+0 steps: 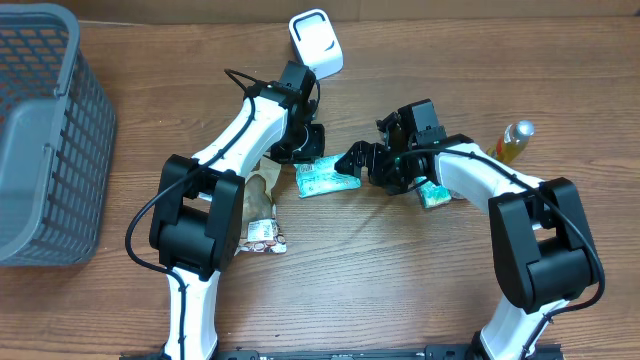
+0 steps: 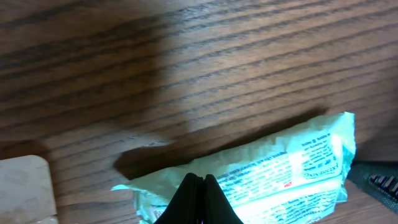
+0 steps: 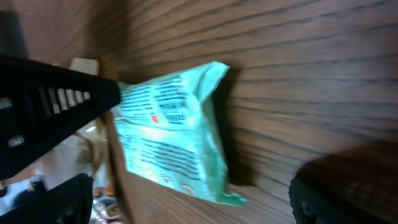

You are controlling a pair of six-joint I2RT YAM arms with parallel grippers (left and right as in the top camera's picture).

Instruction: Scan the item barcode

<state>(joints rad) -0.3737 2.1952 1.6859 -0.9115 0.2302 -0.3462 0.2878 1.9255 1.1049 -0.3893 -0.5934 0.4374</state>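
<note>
Packet (image 1: 326, 178), teal, lies flat, long axis left-right, between the spread jaws of the right gripper (image 1: 360, 166), the left gripper (image 2: 199, 186) clenched empty at its edge, the grey basket (image 1: 70, 130) well apart.

1. Wide bare surface (image 1: 400, 290) at the front middle, between the two arm bases: easy passage there.
2. Green packet (image 1: 327, 178) is hemmed in, left arm (image 1: 235, 135) over its far-left corner, right arm (image 1: 480, 175) at its right end.
3. Grey basket (image 1: 40, 140) walls off the left edge; brown wrappers (image 1: 262, 215) clutter the lane beside the left arm.
4. Bottle (image 1: 512, 140) sits just behind the right arm, and the white scanner (image 1: 316, 42) is at the back centre.
</note>
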